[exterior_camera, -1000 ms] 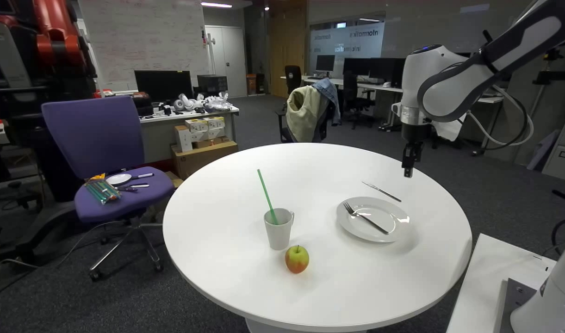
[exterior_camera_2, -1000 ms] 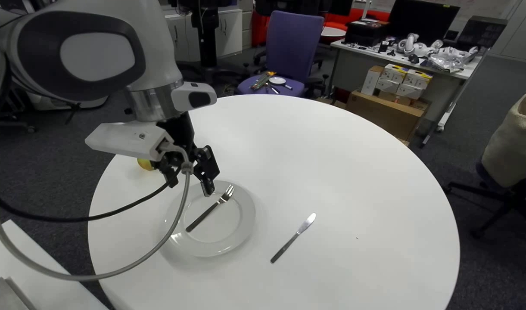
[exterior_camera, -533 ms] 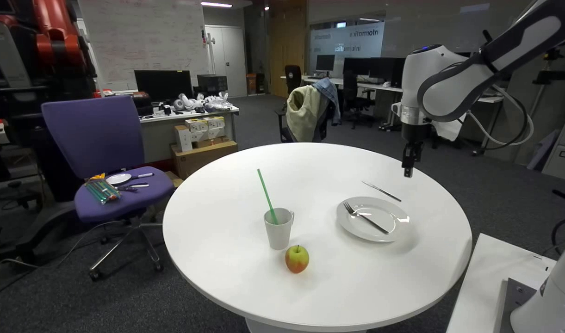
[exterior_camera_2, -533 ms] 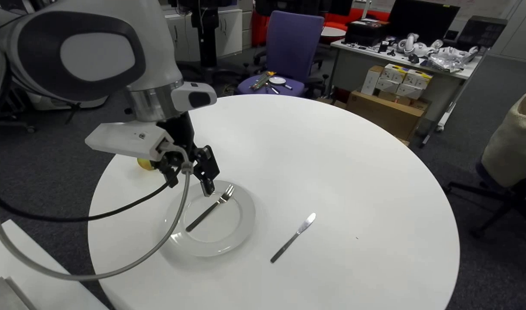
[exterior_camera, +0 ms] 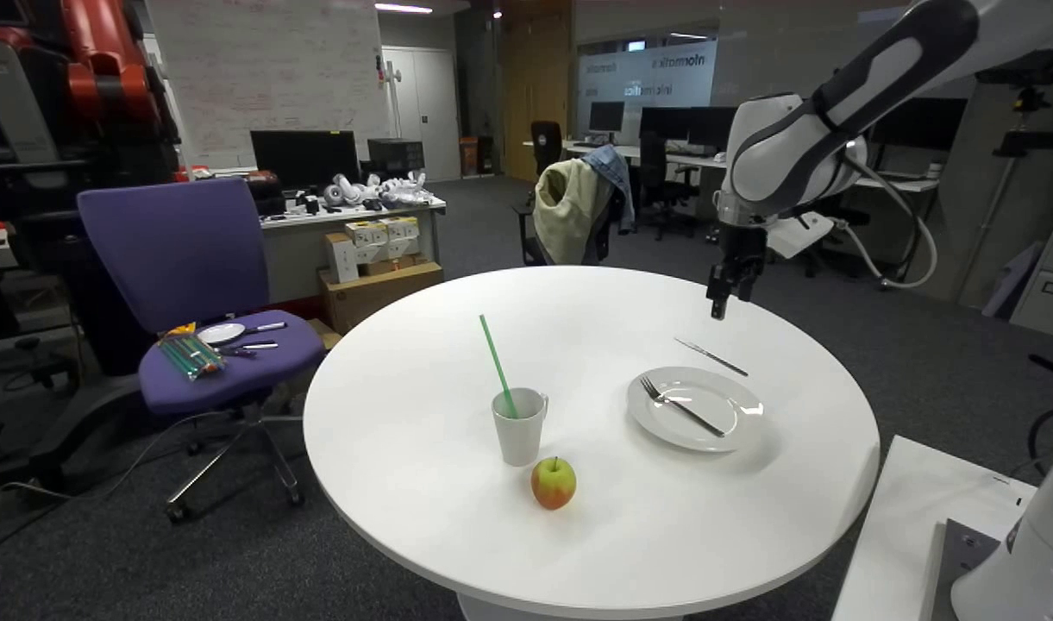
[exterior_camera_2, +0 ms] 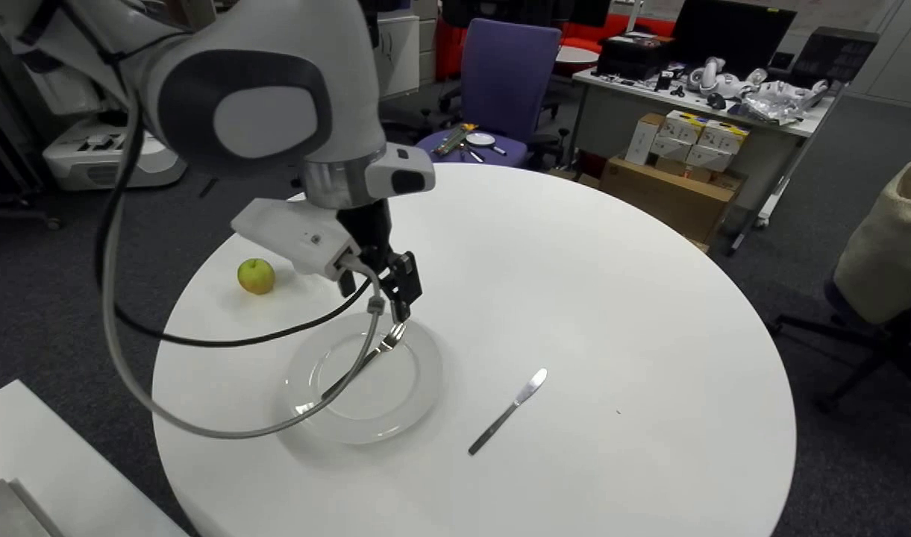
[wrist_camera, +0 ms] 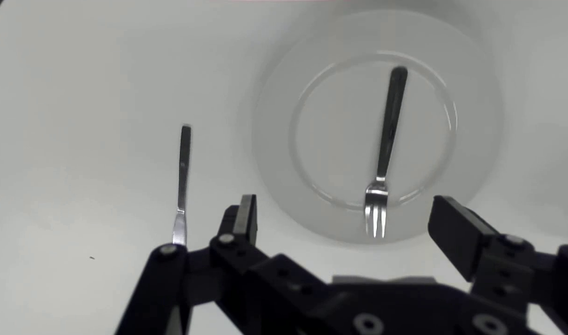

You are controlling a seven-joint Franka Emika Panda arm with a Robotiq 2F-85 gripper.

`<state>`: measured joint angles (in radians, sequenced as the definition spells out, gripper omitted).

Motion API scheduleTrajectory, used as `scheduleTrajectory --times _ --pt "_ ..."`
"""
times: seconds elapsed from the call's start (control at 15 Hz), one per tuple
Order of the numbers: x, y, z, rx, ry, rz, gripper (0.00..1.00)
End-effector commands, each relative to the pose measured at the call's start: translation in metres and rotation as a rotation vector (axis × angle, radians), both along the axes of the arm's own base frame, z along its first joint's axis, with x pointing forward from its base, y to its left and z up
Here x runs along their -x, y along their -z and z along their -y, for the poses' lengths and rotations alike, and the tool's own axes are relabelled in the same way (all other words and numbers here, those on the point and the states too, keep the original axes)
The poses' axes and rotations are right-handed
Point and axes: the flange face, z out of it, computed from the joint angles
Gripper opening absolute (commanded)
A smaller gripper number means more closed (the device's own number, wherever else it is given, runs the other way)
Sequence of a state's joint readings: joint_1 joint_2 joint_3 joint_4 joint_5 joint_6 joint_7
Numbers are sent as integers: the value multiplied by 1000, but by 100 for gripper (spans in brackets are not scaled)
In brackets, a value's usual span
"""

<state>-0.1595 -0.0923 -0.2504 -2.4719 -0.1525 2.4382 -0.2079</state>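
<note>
Two black fingers [wrist_camera: 456,231], spread wide with nothing gripped between them, belong to a hand [wrist_camera: 346,216] that hangs in the air near the plate [wrist_camera: 339,130]. On that plate lies a dark-handled fork [wrist_camera: 390,125], its tines reaching out onto the rim; in the wrist view they show between the open fingers. A knife [exterior_camera_2: 509,411] lies just beside the plate, apart from it, flat on the round white worktop [exterior_camera_2: 634,298]. Across the plate from the knife sits a green-and-red apple [exterior_camera_2: 256,276], which I can pick out in both exterior views. Also well apart from the plate, in an exterior view, stands an upright white mug [exterior_camera: 519,442] with a long green straw [exterior_camera: 493,354] leaning in it. Off the worktop, farther from the plate, I see a purple chair [exterior_camera: 177,250] with small items [exterior_camera: 190,355] on its seat. Farther still from the plate come a desk [exterior_camera: 295,259] bearing a dark monitor [exterior_camera: 304,161], stacked boxes [exterior_camera: 392,252] under its top, and a marked whiteboard [exterior_camera: 267,78] behind.
</note>
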Motion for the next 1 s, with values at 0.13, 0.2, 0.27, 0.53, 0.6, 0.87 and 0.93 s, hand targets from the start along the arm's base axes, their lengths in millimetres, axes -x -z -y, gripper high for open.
scheduleTrajectory --times 0.13,0.2,0.27,0.53,0.6,0.87,0.93 --pt "-41 -4 76 -48 249 73 100" --pt "-49 0 88 -48 291 70 100" --pt "-55 5 101 -52 331 69 100" --pt "-74 23 142 -100 421 60 100" --pt "-81 27 153 -109 429 60 100" --pt "-98 47 193 -107 478 -29 100" --pt "-99 54 205 -87 486 -71 100"
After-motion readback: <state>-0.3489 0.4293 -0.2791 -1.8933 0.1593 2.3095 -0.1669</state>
